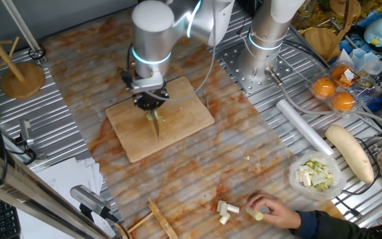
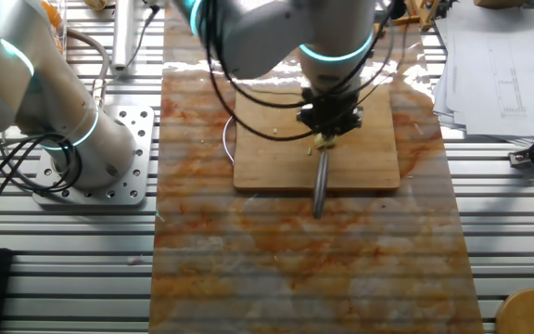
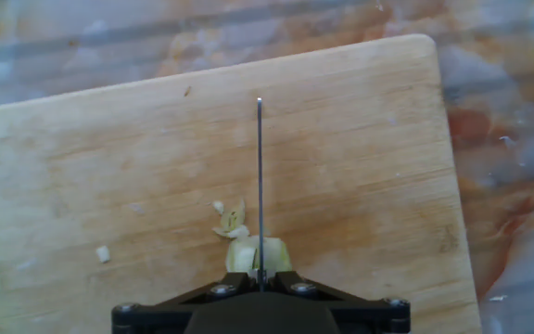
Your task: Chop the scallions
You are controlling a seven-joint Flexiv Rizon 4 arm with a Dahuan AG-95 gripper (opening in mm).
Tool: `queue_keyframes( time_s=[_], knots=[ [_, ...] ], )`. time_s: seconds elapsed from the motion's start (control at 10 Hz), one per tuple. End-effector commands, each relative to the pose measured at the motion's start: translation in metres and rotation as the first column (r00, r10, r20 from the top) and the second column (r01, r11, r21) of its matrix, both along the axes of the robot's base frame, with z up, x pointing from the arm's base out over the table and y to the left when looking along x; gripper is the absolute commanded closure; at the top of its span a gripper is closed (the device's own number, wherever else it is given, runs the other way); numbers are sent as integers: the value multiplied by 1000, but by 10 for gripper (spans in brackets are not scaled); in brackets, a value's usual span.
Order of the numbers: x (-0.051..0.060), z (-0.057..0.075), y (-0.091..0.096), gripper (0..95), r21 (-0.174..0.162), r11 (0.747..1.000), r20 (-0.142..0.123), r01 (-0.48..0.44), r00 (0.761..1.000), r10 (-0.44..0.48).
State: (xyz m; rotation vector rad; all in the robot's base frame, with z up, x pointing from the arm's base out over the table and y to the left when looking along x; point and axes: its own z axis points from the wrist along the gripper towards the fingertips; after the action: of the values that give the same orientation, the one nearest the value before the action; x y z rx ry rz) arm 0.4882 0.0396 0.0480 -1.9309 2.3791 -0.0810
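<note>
My gripper (image 1: 150, 99) is shut on a knife (image 1: 156, 123) above the wooden cutting board (image 1: 181, 123). In the hand view the thin blade (image 3: 259, 186) runs straight away from the gripper (image 3: 260, 280), edge down. A pale cream-green scallion stub (image 3: 269, 252) lies under the blade right at the gripper. Small slivers (image 3: 231, 219) lie just left of the blade, and one tiny bit (image 3: 103, 252) further left. In the other fixed view the gripper (image 2: 330, 121) holds the knife (image 2: 320, 186) over the board (image 2: 272, 162), with the scallion (image 2: 320, 142) below it.
A person's hand (image 1: 280, 211) rests at the front right next to several cut scallion pieces (image 1: 227, 211). A bowl (image 1: 296, 178) of chopped pieces, a long cream root vegetable (image 1: 350, 151), oranges (image 1: 333, 93) and a second arm's base (image 1: 267, 46) stand at the right.
</note>
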Motion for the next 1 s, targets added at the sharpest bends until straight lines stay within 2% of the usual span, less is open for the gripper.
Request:
queue_keyframes(
  time_s=[0.1,0.3,0.4,0.5,0.6,0.7,0.9,1.0],
  knots=[
    [12,-39,19,950,-41,996,-14,83,996,-83],
    [12,-42,19,950,-49,996,-5,77,997,-78],
    [7,-43,13,950,-60,996,4,59,998,-59],
    [5,-40,7,950,-80,996,1,36,999,-36],
    [0,-36,-3,950,-81,997,1,3,1000,-3],
    [-4,-37,-12,950,-74,997,-1,-15,1000,15],
    [-15,-49,-29,950,-39,999,18,-29,999,30],
    [-15,-46,-30,950,-31,999,19,-32,999,32]
  ],
)
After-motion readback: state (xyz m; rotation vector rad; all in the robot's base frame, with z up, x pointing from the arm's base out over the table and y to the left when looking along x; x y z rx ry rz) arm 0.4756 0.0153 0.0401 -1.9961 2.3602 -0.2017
